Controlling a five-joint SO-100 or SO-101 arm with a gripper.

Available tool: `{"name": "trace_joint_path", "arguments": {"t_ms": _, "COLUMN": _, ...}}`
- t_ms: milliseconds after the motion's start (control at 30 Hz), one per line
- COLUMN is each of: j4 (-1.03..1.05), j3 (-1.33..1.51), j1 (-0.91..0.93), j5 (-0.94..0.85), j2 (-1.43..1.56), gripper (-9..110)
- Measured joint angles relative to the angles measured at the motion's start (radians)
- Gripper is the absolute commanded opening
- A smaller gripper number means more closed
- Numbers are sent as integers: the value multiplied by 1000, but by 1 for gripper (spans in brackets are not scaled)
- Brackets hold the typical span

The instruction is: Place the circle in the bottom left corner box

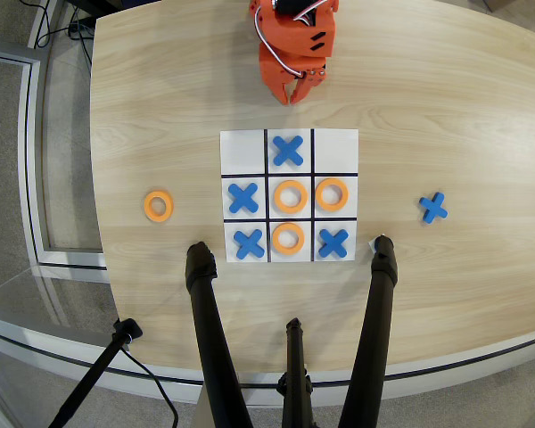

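— Looking from above, where does the ring [159, 205] lie?

— It lies flat on the bare table [455, 116], well to the left of the sheet [335, 143], about level with the middle row. It touches nothing. Three other rings already sit in cells on the sheet: the centre, the right middle and the near middle.

— How will it handle, does one think?

— It seems a thin plastic piece, so probably light and stiff, not fragile. It is smooth, so it could slip or slide on the wood if one finger pushes it first. A good hold is probably across the band, one finger through the hole and one outside, or across the full width if the fingers open enough.

— And the gripper [296, 93]?

— It hangs at the far edge of the table, beyond the sheet, far from the ring. It holds nothing and touches nothing. The two tips stand slightly parted, with a narrow gap between them.

— Which box is the target?

— That is not clear. In this view the near left cell [248, 243] already carries a blue X, and the near right one as well. Only the far left [242, 149] and far right corners are free.
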Motion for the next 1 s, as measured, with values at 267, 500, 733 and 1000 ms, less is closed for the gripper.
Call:
{"name": "trace_joint_path", "arguments": {"t_ms": 267, "j4": -58, "j3": -9, "j1": 52, "j5": 15, "j2": -37, "gripper": 6}}
{"name": "trace_joint_path", "arguments": {"t_ms": 500, "j4": -61, "j3": -74, "j1": 61, "j5": 18, "j2": -118, "gripper": 6}}
{"name": "trace_joint_path", "arguments": {"t_ms": 733, "j4": -14, "j3": -534, "j1": 163, "j5": 97, "j2": -532, "gripper": 6}}
{"name": "trace_joint_path", "arguments": {"t_ms": 1000, "j4": -38, "j3": -1074, "j1": 259, "j5": 135, "j2": -1114, "gripper": 13}}
